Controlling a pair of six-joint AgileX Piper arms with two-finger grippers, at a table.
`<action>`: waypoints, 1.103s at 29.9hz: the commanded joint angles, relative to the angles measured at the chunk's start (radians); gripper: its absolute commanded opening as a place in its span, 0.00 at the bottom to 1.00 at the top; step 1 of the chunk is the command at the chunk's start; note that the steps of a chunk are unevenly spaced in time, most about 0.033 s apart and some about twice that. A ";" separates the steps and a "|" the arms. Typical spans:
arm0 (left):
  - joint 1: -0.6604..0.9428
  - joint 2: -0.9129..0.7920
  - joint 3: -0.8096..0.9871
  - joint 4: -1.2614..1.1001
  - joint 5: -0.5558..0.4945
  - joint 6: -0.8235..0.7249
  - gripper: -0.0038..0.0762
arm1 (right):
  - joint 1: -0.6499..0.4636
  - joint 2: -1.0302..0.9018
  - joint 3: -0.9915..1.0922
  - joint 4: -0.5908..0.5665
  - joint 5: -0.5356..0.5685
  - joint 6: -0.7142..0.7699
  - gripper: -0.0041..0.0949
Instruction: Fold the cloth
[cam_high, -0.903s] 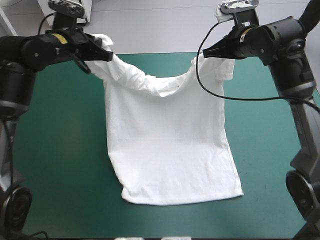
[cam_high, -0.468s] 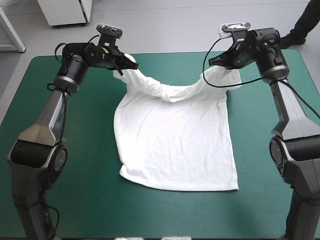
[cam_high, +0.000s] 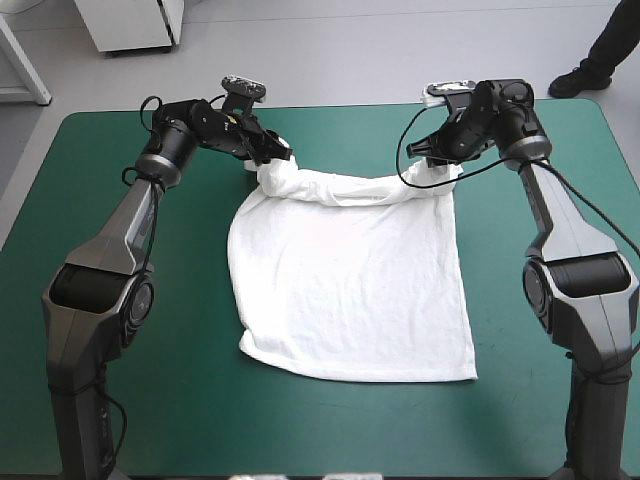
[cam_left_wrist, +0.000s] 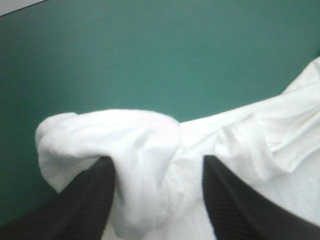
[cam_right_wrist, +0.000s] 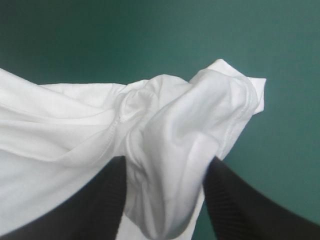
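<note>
The white T-shirt (cam_high: 350, 280) lies spread on the teal-green cover, its hem toward the near edge. Its far edge is bunched into a roll between the two grippers. My left gripper (cam_high: 272, 155) sits low at the roll's left end. In the left wrist view its black fingers (cam_left_wrist: 95, 190) stand apart, and a loose fold of the T-shirt (cam_left_wrist: 115, 135) lies across the left gripper (cam_left_wrist: 157, 162). My right gripper (cam_high: 432, 158) is at the roll's right end. The right gripper (cam_right_wrist: 167, 162) is open too, with a sleeve lump of the T-shirt (cam_right_wrist: 175, 115) resting between its fingers.
Bare teal-green cover (cam_high: 120, 400) runs in wide bands to the left and right of the shirt and along the near edge. The table's far edge lies just beyond both grippers.
Both arms have come down and forward, laying the shirt's raised far edge onto the table. Both pairs of fingers, shut on the cloth earlier, now stand apart.
</note>
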 joint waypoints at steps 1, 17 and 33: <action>0.015 -0.068 -0.043 -0.071 -0.008 0.018 0.74 | -0.039 -0.069 -0.026 0.031 -0.018 -0.013 0.72; 0.064 -0.451 0.051 -0.029 0.317 0.005 0.74 | -0.176 -0.337 -0.013 0.237 0.088 -0.060 0.75; -0.108 -0.959 0.838 0.137 0.349 -0.110 0.74 | 0.090 -0.820 0.648 0.000 0.088 0.019 0.75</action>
